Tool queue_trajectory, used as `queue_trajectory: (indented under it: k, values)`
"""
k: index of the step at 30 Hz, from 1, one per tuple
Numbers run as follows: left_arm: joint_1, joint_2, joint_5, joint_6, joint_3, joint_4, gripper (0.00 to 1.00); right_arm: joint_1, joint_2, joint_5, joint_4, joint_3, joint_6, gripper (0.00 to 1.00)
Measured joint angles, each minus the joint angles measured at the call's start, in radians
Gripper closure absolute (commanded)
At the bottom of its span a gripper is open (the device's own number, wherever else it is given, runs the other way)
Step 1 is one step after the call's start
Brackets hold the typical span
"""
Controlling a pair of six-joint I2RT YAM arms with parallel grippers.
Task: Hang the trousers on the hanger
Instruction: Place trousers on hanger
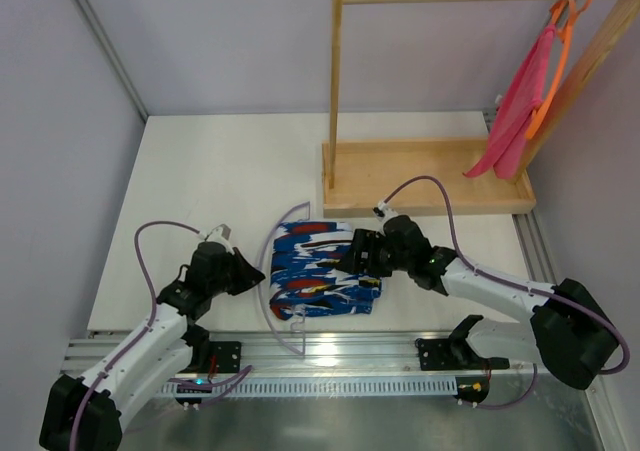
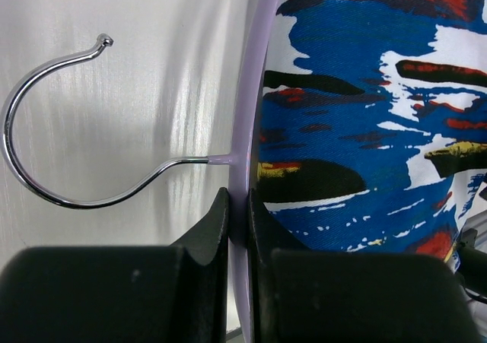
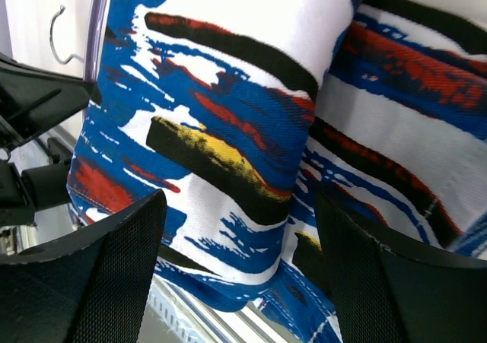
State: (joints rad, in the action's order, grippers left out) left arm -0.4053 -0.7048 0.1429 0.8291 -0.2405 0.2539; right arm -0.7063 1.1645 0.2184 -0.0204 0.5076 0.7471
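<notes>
Lavender hanger (image 1: 265, 271), orange hanger (image 1: 558, 59), that's two; one trousers (image 1: 318, 271), one cloth (image 1: 520, 111), one rack (image 1: 425, 186); left gripper (image 1: 256, 272), right gripper (image 1: 351, 254), two.

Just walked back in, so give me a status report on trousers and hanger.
Left end effector shut on hanger. Right end effector open over trousers. Trousers lie folded across hanger on table. Nothing in the way.
</notes>
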Motion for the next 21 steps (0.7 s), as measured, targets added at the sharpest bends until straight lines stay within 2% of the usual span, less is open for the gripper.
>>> queue_trajectory:
  k: [12, 21]
  values:
    - [0.000, 0.000, -0.077, 0.002, 0.000, 0.002, 1.00, -0.080, 0.022, 0.046, 0.182, -0.079, 0.080, 0.21]
    - [0.000, -0.006, -0.100, 0.002, 0.000, 0.004, 1.00, -0.130, 0.018, 0.008, 0.185, -0.084, 0.141, 0.20]
